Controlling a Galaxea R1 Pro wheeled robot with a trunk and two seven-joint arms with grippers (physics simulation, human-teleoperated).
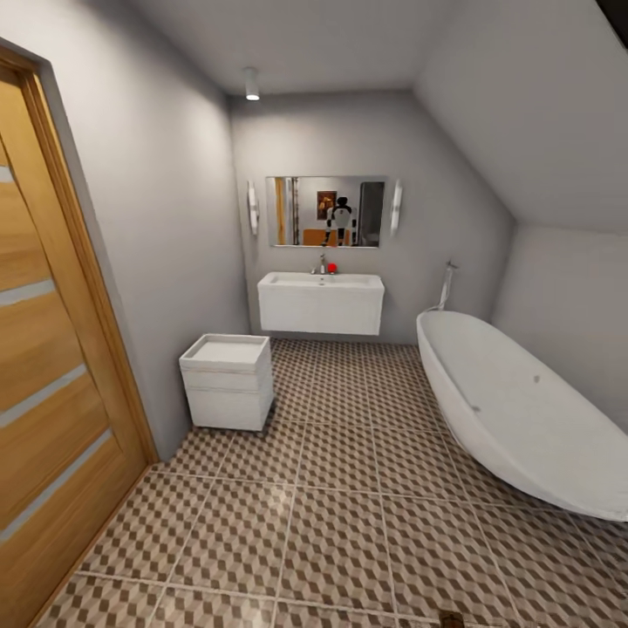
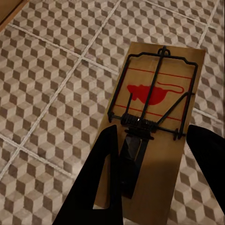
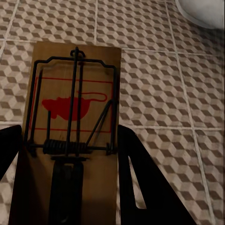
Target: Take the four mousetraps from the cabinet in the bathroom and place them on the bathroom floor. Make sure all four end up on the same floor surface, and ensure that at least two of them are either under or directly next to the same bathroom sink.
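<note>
Left wrist view: jaws clamp mousetrap [image 2: 152, 122] | right jaws clamp second mousetrap [image 3: 70, 136]

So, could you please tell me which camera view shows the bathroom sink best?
The head view: the bathroom sink appears whole on the far wall, under the mirror, with its tap. The wrist views show a mousetrap between gripper fingers over floor tiles instead.

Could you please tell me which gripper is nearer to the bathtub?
Right, probably. The right gripper, holding a mousetrap, has the bathtub rim just beyond it. The left gripper, holding a second mousetrap, is over by the door side.
</note>
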